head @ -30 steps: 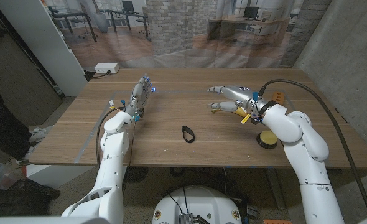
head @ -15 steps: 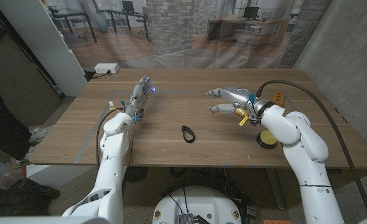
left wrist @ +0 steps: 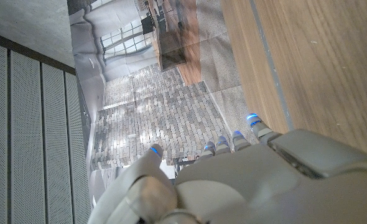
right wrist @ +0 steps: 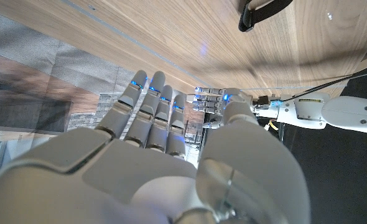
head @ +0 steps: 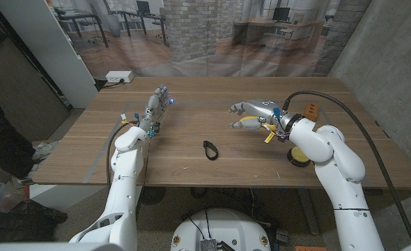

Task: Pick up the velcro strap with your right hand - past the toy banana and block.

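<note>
Silver right hand [head: 251, 115] open above table, black velcro strap [head: 210, 148] nearby

velcro strap [head: 210, 149] mid-table [head: 191, 167], between left robot hand [head: 157, 104] and right robot hand [head: 253, 115]

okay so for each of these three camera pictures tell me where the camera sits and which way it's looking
Head view: on the robot's head, looking down over the wooden table; both arms, the left hand, the right hand and the velcro strap show.
Left wrist view: on the left wrist, along the palm of the left hand toward the table edge and brick backdrop.
Right wrist view: on the right wrist, along the right hand across the table.
Shared: the right wrist and head views both show the velcro strap and the left hand.
</note>
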You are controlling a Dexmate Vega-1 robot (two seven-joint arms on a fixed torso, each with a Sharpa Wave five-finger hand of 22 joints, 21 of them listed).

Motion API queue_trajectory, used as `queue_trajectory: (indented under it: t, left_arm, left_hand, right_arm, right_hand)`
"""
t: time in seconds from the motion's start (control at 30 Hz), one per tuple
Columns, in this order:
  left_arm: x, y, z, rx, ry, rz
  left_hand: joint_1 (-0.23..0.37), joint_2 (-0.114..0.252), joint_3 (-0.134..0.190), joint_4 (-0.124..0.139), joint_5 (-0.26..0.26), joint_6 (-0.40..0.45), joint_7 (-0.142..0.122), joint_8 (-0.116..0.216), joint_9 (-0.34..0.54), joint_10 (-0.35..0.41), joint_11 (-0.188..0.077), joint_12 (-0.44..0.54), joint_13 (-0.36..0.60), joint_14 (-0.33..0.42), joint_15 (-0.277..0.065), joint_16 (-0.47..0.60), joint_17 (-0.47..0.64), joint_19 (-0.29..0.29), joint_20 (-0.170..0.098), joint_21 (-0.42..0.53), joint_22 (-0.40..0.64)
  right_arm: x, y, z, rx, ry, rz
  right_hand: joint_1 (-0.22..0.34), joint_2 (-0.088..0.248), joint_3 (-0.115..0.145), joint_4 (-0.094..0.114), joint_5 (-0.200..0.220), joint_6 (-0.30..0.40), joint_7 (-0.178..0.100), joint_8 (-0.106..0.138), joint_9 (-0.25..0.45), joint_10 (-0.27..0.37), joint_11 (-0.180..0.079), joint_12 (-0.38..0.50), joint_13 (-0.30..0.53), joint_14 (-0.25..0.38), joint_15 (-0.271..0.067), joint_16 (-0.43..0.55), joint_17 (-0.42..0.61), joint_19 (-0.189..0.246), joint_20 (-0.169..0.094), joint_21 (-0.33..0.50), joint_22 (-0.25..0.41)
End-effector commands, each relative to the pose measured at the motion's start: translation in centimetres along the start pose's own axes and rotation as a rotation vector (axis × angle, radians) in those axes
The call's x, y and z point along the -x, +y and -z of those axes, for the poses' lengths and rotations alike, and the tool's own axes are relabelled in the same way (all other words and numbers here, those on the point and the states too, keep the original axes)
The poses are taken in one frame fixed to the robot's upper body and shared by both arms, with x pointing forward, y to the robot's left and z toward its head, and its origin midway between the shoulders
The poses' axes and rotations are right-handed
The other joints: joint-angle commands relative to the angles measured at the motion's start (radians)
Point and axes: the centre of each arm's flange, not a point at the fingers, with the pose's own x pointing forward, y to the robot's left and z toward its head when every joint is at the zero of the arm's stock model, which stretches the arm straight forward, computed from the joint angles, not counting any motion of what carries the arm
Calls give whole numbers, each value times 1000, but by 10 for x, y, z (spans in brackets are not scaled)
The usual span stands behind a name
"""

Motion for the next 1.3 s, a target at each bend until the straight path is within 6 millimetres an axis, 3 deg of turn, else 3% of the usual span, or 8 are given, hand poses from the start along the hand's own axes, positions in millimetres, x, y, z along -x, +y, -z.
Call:
queue_trajectory:
  t: [0.03,0.23,0.43,0.97,1.3]
  left_arm:
    - [-1,3,2,4,5,2]
    - [-3,3,3,7,5,2]
    - [-5,4,4,8,8,0]
    - [-10,5,6,10,15,-2]
    - [-14,5,8,10,18,-1]
  left_hand:
    - [3,16,-4,1,4,-108,3,1,2,-165,-1,2,5,-210,3,3,3,-123,4,-4,3]
    - [4,14,-5,0,4,-109,3,1,2,-165,2,2,5,-211,3,3,3,-123,4,-6,3]
    - [4,13,-6,-1,4,-109,3,1,2,-167,0,2,5,-211,2,3,3,-122,4,-7,3]
    - [6,11,-9,-2,3,-111,3,2,2,-169,2,1,5,-212,1,3,3,-123,3,-12,3]
    - [7,10,-11,-3,3,-112,3,2,2,-169,2,2,5,-212,1,3,3,-122,2,-15,3]
  right_arm:
    - [-5,3,-5,9,-6,-13]
    - [-8,5,-6,9,-17,-24]
    - [-11,8,-6,8,-25,-46]
    - [-20,14,-5,12,-26,-71]
    - [-23,18,-4,15,-33,-84]
  right_hand:
    - [27,5,-6,-4,17,22,-4,9,2,22,0,15,10,24,-85,31,30,14,3,12,4]
    - [56,8,-13,-10,30,42,-7,7,3,42,-6,28,22,47,-90,77,75,28,4,20,6]
    - [111,35,2,-21,41,45,-8,0,4,41,-11,32,33,39,-94,109,118,31,2,25,8]
    - [142,20,-10,-24,39,48,-12,-8,6,47,-19,40,46,32,-95,148,165,26,6,27,10]
    - [186,11,-11,-27,46,70,-18,-7,13,87,-24,67,62,43,-105,180,203,25,6,32,12]
